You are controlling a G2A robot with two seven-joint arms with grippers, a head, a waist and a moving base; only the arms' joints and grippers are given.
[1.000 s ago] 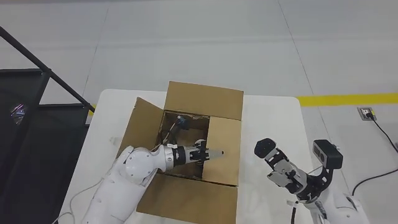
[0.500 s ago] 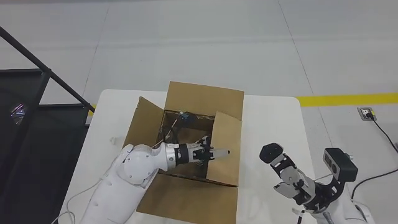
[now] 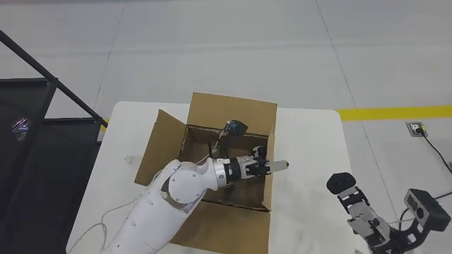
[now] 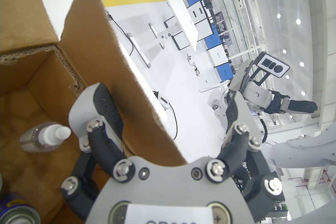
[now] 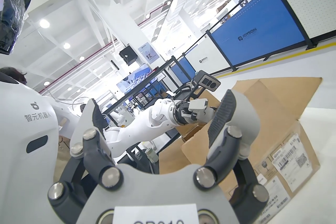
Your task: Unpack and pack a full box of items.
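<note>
Our left gripper (image 4: 169,99) is spread wide and grasps nothing. It straddles the box's right flap (image 4: 105,46), with one finger (image 4: 103,101) against the inner face and the other well off the outer side. From above, this gripper (image 3: 268,167) pokes out over the right rim of the box (image 3: 233,113).

We judge that we are at the start of the unpacking, working the last flap out of the way. The far flap, the left flap (image 3: 157,148) and the near flap (image 3: 219,229) already lie folded outward, while the right one stands roughly upright.

The next move calls for pressing that flap outward and down until the opening is free, then turning the wrist to reach inside. The flap may spring back, so a firm fold at the crease seems wise.

Inside the box, a clear bottle (image 4: 42,139) with a white cap stands upright on the floor, near the right wall. Beside it sits what looks like a blue-labelled can (image 4: 17,212), cut off at the frame edge, so we cannot be sure.

Our right gripper (image 5: 160,104) is also spread and empty. It is held above the near right corner of the table (image 3: 311,155), well apart from the box.
</note>
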